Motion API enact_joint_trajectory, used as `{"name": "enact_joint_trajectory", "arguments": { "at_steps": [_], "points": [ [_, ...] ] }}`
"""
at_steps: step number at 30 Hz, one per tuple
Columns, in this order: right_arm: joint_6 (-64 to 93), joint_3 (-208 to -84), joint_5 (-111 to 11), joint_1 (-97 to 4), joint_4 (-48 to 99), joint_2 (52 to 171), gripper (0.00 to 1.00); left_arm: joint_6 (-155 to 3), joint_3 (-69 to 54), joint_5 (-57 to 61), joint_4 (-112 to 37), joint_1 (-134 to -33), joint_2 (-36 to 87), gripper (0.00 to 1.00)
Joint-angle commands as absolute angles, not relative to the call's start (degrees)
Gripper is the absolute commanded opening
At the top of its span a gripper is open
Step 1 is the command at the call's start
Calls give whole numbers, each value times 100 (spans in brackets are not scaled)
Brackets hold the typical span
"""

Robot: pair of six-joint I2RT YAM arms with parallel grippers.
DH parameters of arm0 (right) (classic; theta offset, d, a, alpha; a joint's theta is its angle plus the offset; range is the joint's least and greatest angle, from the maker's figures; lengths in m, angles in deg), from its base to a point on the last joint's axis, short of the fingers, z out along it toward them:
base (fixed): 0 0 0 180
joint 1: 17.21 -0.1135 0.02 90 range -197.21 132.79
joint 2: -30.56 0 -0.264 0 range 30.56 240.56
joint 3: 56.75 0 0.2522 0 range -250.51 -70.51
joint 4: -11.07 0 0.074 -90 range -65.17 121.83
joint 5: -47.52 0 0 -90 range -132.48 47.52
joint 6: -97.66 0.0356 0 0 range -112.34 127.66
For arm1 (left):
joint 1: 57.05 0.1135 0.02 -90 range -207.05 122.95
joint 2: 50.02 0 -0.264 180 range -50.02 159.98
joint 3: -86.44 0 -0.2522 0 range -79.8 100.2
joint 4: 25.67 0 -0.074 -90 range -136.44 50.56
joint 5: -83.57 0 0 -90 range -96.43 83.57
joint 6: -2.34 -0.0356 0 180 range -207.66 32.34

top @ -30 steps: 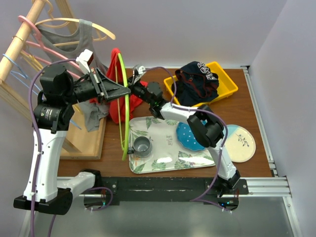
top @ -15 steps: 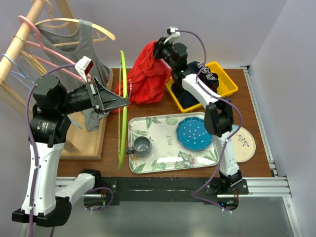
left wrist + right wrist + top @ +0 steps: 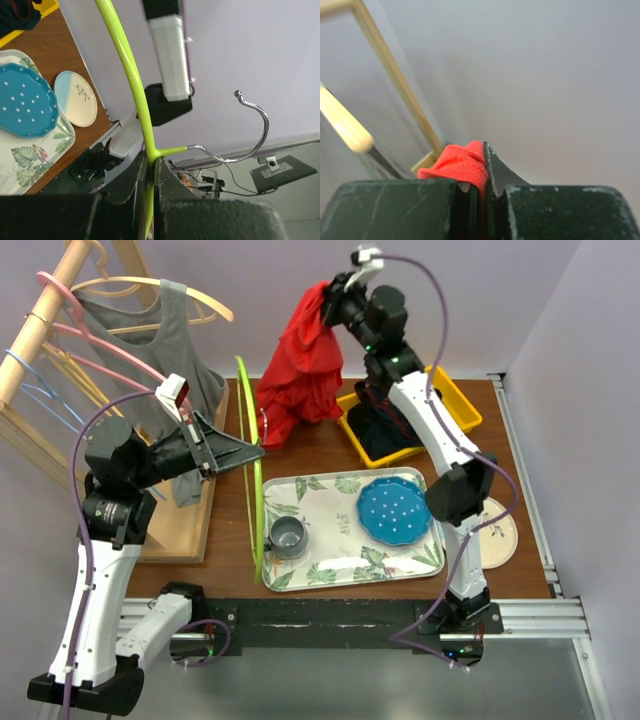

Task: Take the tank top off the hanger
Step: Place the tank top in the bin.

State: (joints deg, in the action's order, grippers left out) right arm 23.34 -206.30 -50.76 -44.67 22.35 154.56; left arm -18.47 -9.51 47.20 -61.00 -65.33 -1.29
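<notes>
Aloft, right fingers (image 3: 502, 179) pinch red tank top (image 3: 300, 370); left fingers (image 3: 127, 186) clamp green hanger (image 3: 133, 77).

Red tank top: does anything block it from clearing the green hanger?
Nothing visible does. The tank top hangs from the right gripper, beside the hanger held in the left gripper; no cloth shows on the hanger.

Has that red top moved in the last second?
Yes. The red tank top has risen and shifted right, toward the yellow bin, hanging from the right pincer.

Red tank top (image 3: 300, 380) dangles beside upright green hanger (image 3: 256, 520).
</notes>
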Motion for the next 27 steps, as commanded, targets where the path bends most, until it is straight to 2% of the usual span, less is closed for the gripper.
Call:
{"name": "enact_joint_trajectory", "arguments": {
  "at_steps": [1,6,14,18,23,27],
  "points": [
    [1364,-21456,-4442,-4227,2201,14333,0,-1646,-1027,4280,-5165,-6532,-177,0],
    [1179,-21193,-4266,-3638,2201,14007,0,-1691,-1089,4007,-5131,-6532,-133,0],
    [1196,-21141,-4266,-2794,2465,14209,0,-1673,-948,4007,-5042,-6584,-27,0],
    [1293,-20255,-4362,-2767,2413,14121,0,-1673,-975,3963,-5025,-6584,-19,0],
    [1311,-20463,-4687,-2767,2650,14507,0,-1708,-966,3954,-5051,-6593,16,0],
    [1250,-20130,-4679,-2767,2588,14578,0,-1717,-957,3945,-5060,-6602,34,0]
  ]
}}
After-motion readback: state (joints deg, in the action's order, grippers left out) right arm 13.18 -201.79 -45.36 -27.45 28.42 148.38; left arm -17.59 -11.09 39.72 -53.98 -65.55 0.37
